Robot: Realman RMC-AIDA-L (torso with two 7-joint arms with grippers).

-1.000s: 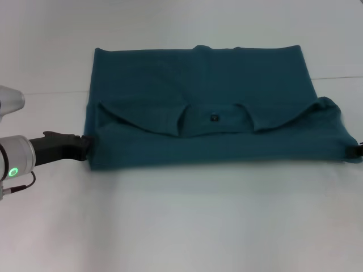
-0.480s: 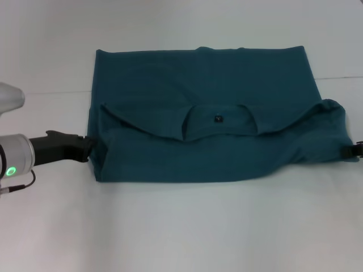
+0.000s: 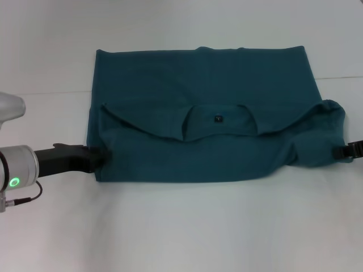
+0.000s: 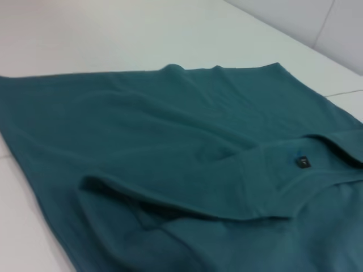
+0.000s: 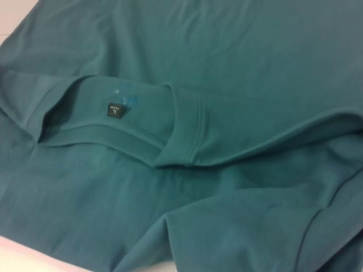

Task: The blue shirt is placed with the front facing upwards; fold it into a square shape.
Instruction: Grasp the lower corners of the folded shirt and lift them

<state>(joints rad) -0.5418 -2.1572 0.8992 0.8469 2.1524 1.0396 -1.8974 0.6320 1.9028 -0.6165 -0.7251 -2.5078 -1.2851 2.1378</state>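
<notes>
Lying across the middle of the white bench (image 3: 181, 226), the blue shirt (image 3: 204, 107) shows in the head view as a wide folded shape, its plain front uppermost, with the collar (image 3: 218, 120) and both sleeves turned over onto it. A small dark label (image 3: 217, 118) sits inside the collar; nothing on it can be read from here. The left hand (image 3: 97, 156) reaches in low from the robot's left and meets the shirt's near left corner, its tips buried in the cloth, so I cannot tell whether it grips. The right hand (image 3: 347, 151) pokes in at the picture's right edge, touching the bunched right end of the shirt, which stands up a little from the bench; its fingers are hidden too. In the left wrist view the shirt (image 4: 170, 147) fills most of the picture, a sleeve edge folded over, and the label (image 4: 303, 162) is only a dark square with a pale mark. In the right wrist view the collar (image 5: 113, 122) lies close, and the black label (image 5: 115, 110) carries small white writing with what looks like an "L" beneath it.
</notes>
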